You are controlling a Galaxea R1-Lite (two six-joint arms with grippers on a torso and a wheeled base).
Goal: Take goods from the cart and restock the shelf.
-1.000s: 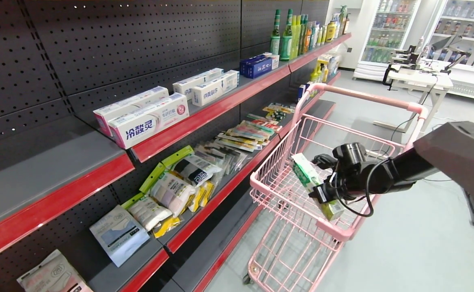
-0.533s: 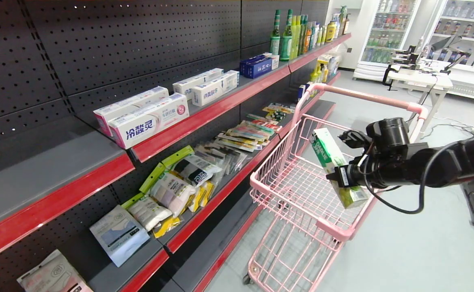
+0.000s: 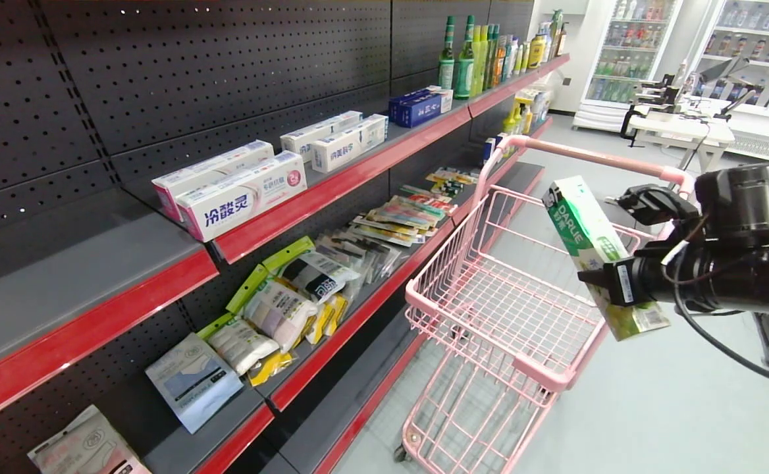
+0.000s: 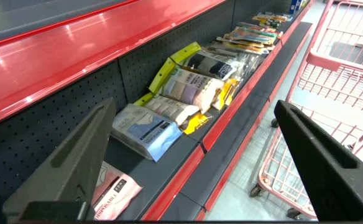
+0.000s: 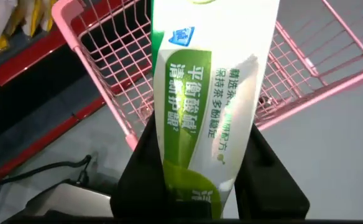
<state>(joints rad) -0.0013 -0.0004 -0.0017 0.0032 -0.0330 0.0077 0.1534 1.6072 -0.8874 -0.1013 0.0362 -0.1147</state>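
Grips a green-white toothpaste box (image 3: pixel 579 220), label printed, in the right gripper (image 3: pixel 625 247) above the pink cart (image 3: pixel 588 156); left gripper (image 4: pixel 194 109) wide open near red-edged shelf (image 3: pixel 358 173); floor (image 3: pixel 654 408) probably grey.

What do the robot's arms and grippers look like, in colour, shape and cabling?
The right arm is black and tubular, with a round housing, loose black cables and a white label near the right gripper. The left gripper has flat, dark grey, wedge-shaped fingers.
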